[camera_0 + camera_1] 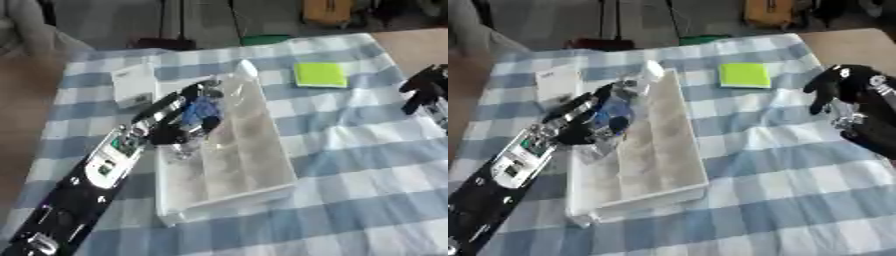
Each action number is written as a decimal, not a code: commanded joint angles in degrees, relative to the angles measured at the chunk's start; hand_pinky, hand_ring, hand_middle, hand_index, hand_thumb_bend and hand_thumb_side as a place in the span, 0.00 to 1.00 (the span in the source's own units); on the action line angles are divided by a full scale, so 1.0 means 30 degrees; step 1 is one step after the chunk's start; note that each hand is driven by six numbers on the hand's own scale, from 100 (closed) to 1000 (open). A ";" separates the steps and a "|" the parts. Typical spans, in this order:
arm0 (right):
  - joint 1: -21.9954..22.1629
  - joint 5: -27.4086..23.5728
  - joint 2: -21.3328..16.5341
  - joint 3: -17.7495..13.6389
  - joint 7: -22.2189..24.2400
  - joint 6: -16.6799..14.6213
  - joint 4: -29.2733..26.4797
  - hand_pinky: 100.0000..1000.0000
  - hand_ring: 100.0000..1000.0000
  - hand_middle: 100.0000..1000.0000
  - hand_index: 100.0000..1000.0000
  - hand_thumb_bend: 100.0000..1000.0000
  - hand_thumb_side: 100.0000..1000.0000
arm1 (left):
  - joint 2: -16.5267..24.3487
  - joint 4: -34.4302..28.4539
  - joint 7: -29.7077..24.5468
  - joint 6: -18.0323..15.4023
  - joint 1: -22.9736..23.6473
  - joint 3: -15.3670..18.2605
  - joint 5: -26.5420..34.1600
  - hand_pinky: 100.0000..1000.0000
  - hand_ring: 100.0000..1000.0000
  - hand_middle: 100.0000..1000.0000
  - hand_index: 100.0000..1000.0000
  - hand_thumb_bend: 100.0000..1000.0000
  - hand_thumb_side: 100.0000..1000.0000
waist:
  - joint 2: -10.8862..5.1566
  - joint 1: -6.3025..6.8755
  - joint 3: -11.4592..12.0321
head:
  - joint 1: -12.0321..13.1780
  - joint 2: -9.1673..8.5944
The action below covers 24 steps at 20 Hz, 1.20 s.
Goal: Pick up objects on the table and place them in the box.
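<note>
Checked blue-white cloth [350,165] covers the table. My left hand [188,122] is curled round a blue obj [203,107], over the clear box [254,170], w/ the green pad [320,74] at 2 o'clock. Step looks like the drop; next: lower, uncurl. Right hand [842,92] idles at 3, fingers relaxed.

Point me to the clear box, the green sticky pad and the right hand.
Clear box [262,170], left eye view, on its right wall.
Green sticky pad [744,75], right eye view, on its top face.
Right hand [839,85], right eye view, on its back.
</note>
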 commanded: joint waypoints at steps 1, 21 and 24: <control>-0.0132 0.0072 -0.0181 -0.0160 0.0008 -0.0031 -0.0170 0.48 0.40 0.55 0.62 0.00 0.47 | 0.0538 -0.3351 0.0704 0.0428 -0.0052 0.1162 0.1768 0.56 0.84 1.00 0.91 0.59 0.54 | -0.0216 -0.0077 0.0063 | -0.0099 0.0080; -0.0041 0.0153 -0.0203 -0.0266 -0.0069 -0.0048 -0.0100 0.48 0.40 0.55 0.62 0.00 0.47 | 0.1014 -0.9837 0.3150 0.0344 0.2106 0.4667 0.7281 0.55 0.81 0.95 0.90 0.73 0.30 | -0.0202 -0.0123 0.0397 | -0.0438 0.0080; -0.0026 0.0155 -0.0208 -0.0280 -0.0096 -0.0052 -0.0106 0.48 0.40 0.55 0.62 0.00 0.47 | 0.0949 -0.9837 0.3162 0.0342 0.2417 0.4760 0.7227 0.54 0.81 0.95 0.90 0.72 0.30 | -0.0195 -0.0138 0.0436 | -0.0454 0.0080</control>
